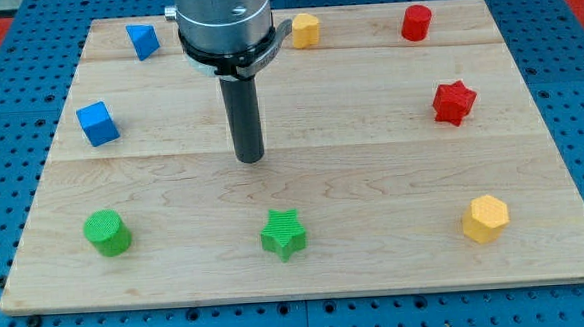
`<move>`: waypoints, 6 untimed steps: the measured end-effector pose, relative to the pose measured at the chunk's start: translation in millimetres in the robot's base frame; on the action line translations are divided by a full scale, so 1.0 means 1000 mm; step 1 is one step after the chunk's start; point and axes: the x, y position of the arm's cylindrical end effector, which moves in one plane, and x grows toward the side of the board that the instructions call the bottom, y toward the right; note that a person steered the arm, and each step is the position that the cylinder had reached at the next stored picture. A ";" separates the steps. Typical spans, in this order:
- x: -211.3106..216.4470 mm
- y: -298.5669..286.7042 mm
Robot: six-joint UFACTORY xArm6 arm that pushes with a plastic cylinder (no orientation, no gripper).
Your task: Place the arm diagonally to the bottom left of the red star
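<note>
The red star lies on the wooden board near the view's right edge, in the upper half. My tip stands near the board's middle, far to the view's left of the red star and slightly lower. It touches no block. The green star is the nearest block, below the tip and a little to the right.
A red cylinder and a yellow block sit along the top edge. A blue block sits at the top left, a blue cube at the left. A green cylinder sits bottom left, a yellow hexagon bottom right.
</note>
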 end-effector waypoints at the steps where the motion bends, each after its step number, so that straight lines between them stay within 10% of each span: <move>1: 0.000 0.000; 6: -0.023 0.259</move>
